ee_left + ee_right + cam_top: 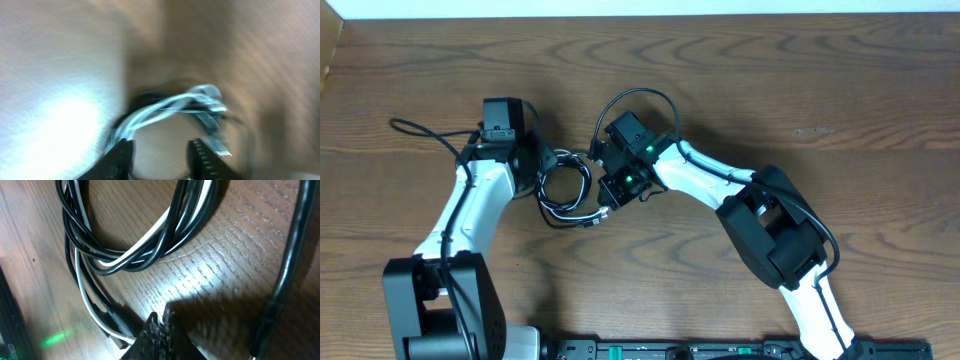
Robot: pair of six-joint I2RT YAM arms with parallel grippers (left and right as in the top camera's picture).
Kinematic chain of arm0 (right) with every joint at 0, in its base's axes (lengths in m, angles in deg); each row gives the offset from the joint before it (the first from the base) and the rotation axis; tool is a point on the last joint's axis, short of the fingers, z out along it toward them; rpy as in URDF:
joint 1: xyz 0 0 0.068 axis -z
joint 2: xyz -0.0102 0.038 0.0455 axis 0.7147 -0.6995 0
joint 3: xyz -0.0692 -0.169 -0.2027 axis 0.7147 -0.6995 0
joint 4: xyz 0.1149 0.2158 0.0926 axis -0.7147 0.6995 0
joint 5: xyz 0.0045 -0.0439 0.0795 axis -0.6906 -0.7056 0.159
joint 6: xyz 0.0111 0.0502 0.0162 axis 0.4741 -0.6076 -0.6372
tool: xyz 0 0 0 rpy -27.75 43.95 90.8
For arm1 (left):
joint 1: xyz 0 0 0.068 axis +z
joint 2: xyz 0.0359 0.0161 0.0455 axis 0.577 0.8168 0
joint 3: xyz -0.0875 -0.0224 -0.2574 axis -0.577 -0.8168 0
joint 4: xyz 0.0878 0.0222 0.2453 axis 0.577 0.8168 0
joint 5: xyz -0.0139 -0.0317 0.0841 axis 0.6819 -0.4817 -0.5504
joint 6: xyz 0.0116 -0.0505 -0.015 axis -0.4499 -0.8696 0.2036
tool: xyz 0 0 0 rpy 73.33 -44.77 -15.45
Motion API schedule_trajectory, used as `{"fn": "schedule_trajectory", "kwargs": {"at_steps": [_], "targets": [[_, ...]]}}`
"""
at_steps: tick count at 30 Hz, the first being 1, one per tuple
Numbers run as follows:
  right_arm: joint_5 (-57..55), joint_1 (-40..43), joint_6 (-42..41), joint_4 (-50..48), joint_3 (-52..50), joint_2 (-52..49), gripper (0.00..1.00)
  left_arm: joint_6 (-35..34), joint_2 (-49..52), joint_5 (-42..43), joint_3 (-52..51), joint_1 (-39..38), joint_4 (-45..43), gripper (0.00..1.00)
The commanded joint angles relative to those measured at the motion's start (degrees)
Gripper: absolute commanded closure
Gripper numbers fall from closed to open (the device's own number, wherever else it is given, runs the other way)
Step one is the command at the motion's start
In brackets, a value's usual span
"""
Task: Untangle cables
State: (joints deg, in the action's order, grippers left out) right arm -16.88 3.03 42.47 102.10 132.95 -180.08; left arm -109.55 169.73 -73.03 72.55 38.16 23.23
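Observation:
The cables lie as a small coil of black and white cords on the wooden table, between the two arms. My left gripper is at the coil's left edge. In the blurred left wrist view it stands open, with bare wood between its fingers and the white and black cables just beyond the tips. My right gripper is at the coil's right edge. In the right wrist view it is shut, and the looped cables lie ahead. A white cord and plug ends pass just left of its tips.
A thick black wire fixed to the right arm hangs along the right of the right wrist view. The left arm's own wire loops out over the table to the left. Arm bases and a black rail line the near edge.

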Motion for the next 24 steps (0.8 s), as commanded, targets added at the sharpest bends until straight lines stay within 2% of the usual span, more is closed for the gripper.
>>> {"fn": "schedule_trajectory", "kwargs": {"at_steps": [1,3,6,10,12,14,16,20,24], "targets": [[-1.3,0.0,1.0,0.0,-0.7,-1.7,0.97,3.2,2.0,-9.8,0.7,0.3,1.4,0.50],[-1.3,0.0,1.0,-0.1,-0.7,-1.7,0.97,6.1,3.8,-9.6,0.7,0.3,1.4,0.43],[-1.3,0.0,0.9,-0.1,-0.7,-1.7,0.97,8.0,6.4,-9.2,0.7,0.3,1.3,0.42],[-1.3,0.0,1.2,-0.1,-0.7,-1.7,0.97,10.8,9.9,-2.3,0.7,0.3,0.7,0.45],[-1.3,0.0,1.2,-0.1,-0.7,-1.7,0.97,10.9,10.8,1.0,0.7,0.3,0.3,0.56],[-1.3,0.0,1.2,-0.1,-0.7,-1.7,0.98,10.9,10.9,3.5,0.7,0.3,0.3,0.79],[-1.3,0.1,1.2,-0.1,-0.7,-1.7,0.98,9.9,10.9,6.0,0.7,0.3,0.2,0.92],[-1.3,0.5,1.1,-0.1,-0.7,-1.7,0.99,-1.9,10.9,8.4,0.5,0.3,0.6,0.93],[-1.3,1.2,1.1,0.0,-0.7,-1.7,0.98,-18.0,10.9,8.5,0.2,0.2,0.5,0.93]]}}
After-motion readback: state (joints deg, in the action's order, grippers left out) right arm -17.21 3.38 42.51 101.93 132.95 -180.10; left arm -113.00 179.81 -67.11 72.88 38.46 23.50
